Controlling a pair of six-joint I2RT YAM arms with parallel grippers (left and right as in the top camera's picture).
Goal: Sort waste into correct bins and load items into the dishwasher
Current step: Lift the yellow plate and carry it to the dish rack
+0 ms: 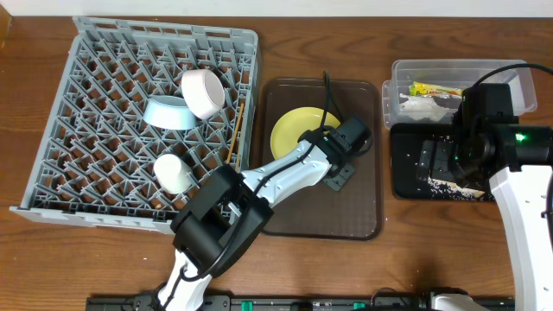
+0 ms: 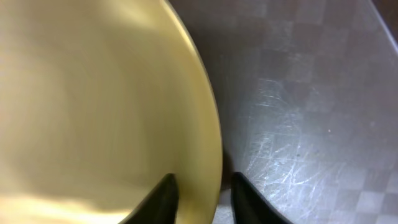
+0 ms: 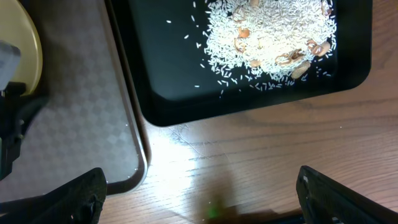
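The yellow plate (image 1: 298, 131) lies on the brown serving tray (image 1: 363, 216). My left gripper (image 1: 335, 164) is at the plate's near-right rim; in the left wrist view its fingers (image 2: 202, 199) straddle and are closing on the plate (image 2: 93, 106) rim. My right gripper (image 3: 199, 199) is wide open and empty, hovering by the black tray (image 1: 406, 186), which holds rice-like scraps (image 3: 267, 34). The clear tub (image 1: 518, 78) holds the snack wrapper (image 1: 436, 88) and white tissue (image 1: 416, 105). The grey dish rack (image 1: 78, 155) holds the white bowl (image 1: 201, 91), blue saucer (image 1: 167, 112), white cup (image 1: 173, 173) and chopsticks (image 1: 236, 134).
The brown tray's right edge (image 3: 127, 124) runs close beside the black tray's left wall (image 3: 140, 93). Bare wooden table (image 3: 261, 155) lies in front of the black tray. The left arm (image 1: 259, 186) stretches across the brown tray's front-left corner.
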